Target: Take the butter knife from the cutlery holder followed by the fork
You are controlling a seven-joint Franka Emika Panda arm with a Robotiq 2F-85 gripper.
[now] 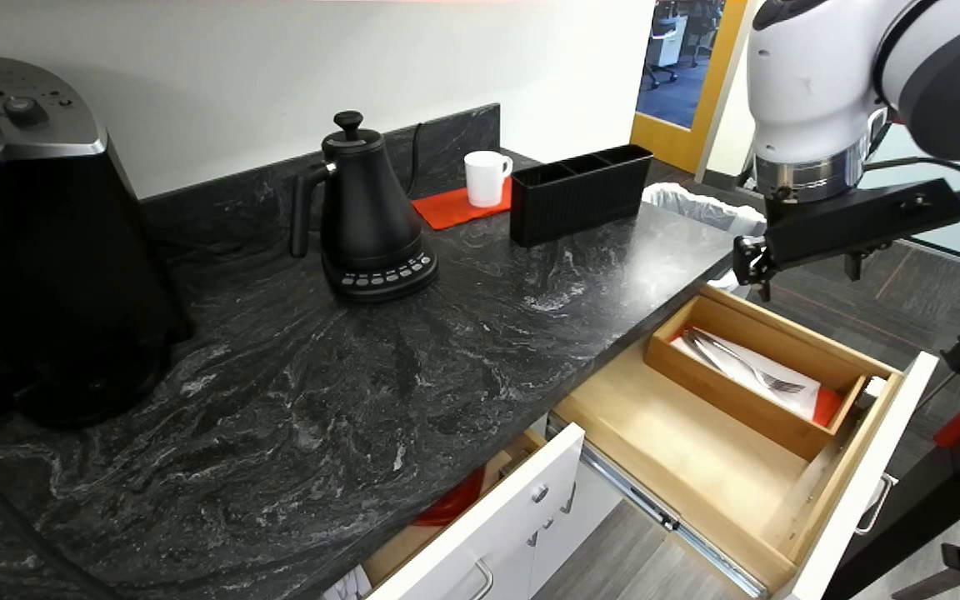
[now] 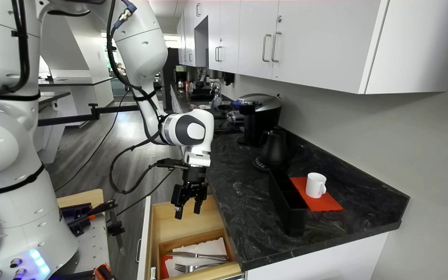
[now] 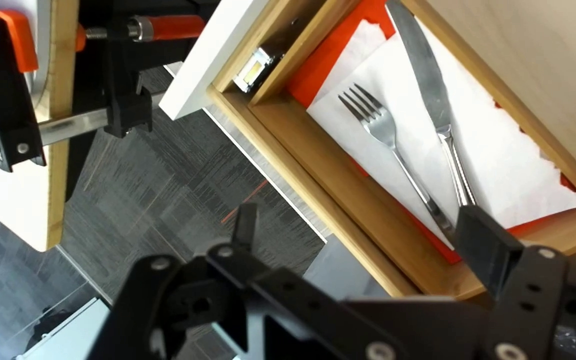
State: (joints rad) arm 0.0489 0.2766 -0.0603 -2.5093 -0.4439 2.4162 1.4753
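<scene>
The butter knife and the fork lie side by side on white paper over a red napkin, in the wooden compartment of the open drawer. In an exterior view the knife and fork show there too. The cutlery holder, a long black box with dividers, stands on the dark countertop; it also shows in an exterior view. I see no cutlery in it. My gripper is open and empty above the drawer. In the wrist view one finger overlaps the handle ends; the gripper touches neither piece.
The drawer is pulled out beside the counter edge. A black kettle, a white mug on a red napkin and a coffee machine stand on the counter. Another drawer is partly open. Clamps hold the robot's table.
</scene>
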